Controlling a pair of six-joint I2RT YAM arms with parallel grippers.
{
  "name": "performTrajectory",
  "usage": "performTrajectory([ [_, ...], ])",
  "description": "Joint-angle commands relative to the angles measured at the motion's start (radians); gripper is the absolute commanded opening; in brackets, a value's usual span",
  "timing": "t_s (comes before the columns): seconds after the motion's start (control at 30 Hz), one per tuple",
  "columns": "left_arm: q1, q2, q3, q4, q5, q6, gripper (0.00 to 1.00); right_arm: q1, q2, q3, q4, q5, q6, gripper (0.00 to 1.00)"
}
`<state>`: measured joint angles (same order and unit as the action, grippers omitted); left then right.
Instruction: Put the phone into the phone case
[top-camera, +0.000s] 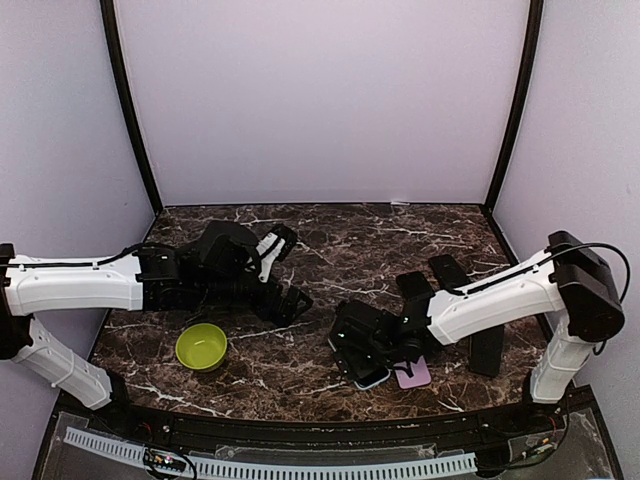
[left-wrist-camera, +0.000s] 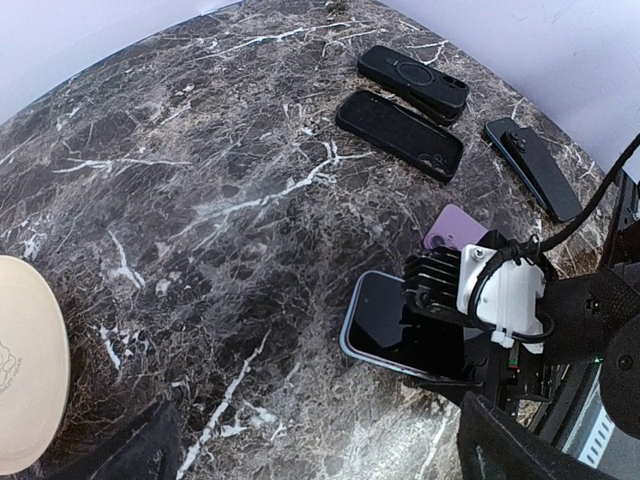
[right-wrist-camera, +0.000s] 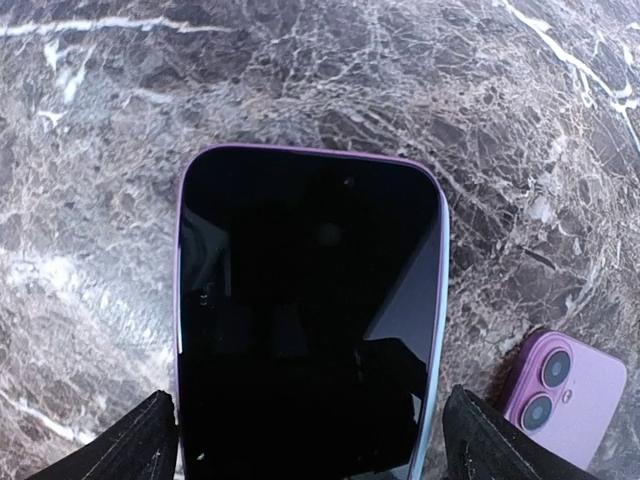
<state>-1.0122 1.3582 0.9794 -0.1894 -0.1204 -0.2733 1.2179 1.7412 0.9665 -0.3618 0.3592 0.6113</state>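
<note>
From the top view, a dark, white-veined marble tabletop (top-camera: 350, 240) sits between lilac walls (top-camera: 320, 100). In the left wrist view, the left end effector (left-wrist-camera: 325, 445) gapes wide and empty. In the right wrist view, the phone (right-wrist-camera: 310, 310) lies flat, screen up, on the marble, with the right end effector (right-wrist-camera: 315, 432) spread wide astride its near end.

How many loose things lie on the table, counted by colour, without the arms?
Black: 3, the ringed case, the flat phone-shaped piece, the slim piece.
Purple: 2, the screen-up phone, the phone back with two lenses.
Green: 1, the bowl.
Cream: 1, the round plate.
Total: 7.
</note>
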Motion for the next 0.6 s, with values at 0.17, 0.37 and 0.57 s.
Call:
performTrajectory([
  [0.17, 0.001, 0.075, 0.016, -0.032, 0.052, 0.006, 0.85, -0.007, -0.117, 0.086, -0.165, -0.090, -0.020, 0.77],
  [0.37, 0.001, 0.098, -0.026, 0.016, 0.104, -0.034, 0.81, 0.062, -0.026, 0.133, -0.140, -0.062, -0.009, 0.38],
  [0.57, 0.001, 0.085, -0.037, 0.019, 0.073, -0.026, 0.81, 0.088, 0.092, 0.147, -0.145, 0.014, 0.010, 0.34],
])
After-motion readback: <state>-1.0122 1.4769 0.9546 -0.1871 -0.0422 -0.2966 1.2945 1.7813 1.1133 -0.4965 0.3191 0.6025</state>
